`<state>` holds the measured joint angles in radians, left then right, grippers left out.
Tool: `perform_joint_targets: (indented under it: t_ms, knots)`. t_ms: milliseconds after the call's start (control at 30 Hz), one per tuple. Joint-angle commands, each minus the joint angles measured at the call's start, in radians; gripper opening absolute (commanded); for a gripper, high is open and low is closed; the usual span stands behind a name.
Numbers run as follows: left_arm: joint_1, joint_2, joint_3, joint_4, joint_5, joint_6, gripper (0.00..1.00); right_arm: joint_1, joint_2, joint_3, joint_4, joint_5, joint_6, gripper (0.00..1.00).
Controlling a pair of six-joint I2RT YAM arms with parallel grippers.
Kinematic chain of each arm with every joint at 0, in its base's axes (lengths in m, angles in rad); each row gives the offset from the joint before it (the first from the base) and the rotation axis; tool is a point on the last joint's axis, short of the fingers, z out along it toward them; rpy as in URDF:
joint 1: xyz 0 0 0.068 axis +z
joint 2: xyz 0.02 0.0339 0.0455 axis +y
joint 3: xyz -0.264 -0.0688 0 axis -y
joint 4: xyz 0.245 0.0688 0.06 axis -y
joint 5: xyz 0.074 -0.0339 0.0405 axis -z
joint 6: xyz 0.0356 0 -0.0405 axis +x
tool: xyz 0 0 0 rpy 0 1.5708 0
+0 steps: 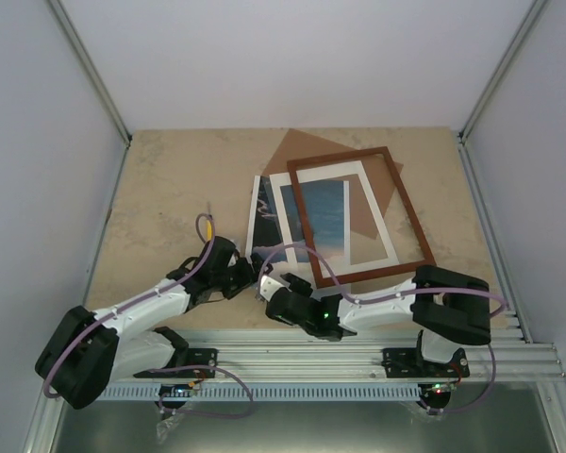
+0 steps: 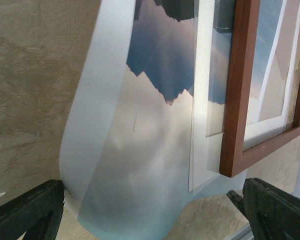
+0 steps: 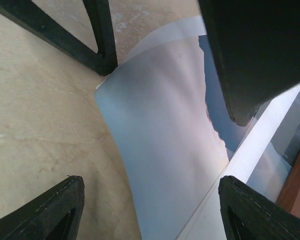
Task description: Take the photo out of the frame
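left gripper [image 2: 147,197] was wide open, photo [image 2: 140,150] end curled between its fingers, frame [image 2: 237,90] ahead-right; right gripper [image 3: 151,185] part open over same end, both held nothing

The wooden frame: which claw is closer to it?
Right, narrowly. The right claw sits just left of the frame; the left claw is beside it, farther left.

One frame [image 1: 412,208] is counted on one desk [image 1: 170,189]. Overlapped by the frame, one white mat [image 1: 325,174], one brown board [image 1: 307,146] and one photo [image 1: 262,219] are counted. Nearer than the frame, two arms are counted, left arm [image 1: 141,311] and right arm [image 1: 387,302], each fitted with one claw, making two: left claw [image 2: 150,210], right claw [image 3: 155,210].
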<state>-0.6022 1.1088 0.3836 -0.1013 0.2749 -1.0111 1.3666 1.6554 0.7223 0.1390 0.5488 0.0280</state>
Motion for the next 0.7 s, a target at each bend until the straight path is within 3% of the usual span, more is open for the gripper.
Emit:
perform_joint_targets:
  t_ms: [0, 367, 667]
  knots:
    - [-0.006, -0.017, -0.022, 0.076, 0.039, -0.008, 0.99, 0.009, 0.067, 0.044, 0.028, 0.11, 0.059, 0.74]
    - [-0.005, -0.055, -0.042, 0.098, 0.039, -0.019, 0.99, -0.006, 0.088, 0.008, 0.08, 0.253, 0.169, 0.73]
    - [0.066, -0.089, -0.006, 0.045, 0.031, 0.016, 0.99, -0.026, 0.047, -0.051, 0.122, 0.245, 0.199, 0.73]
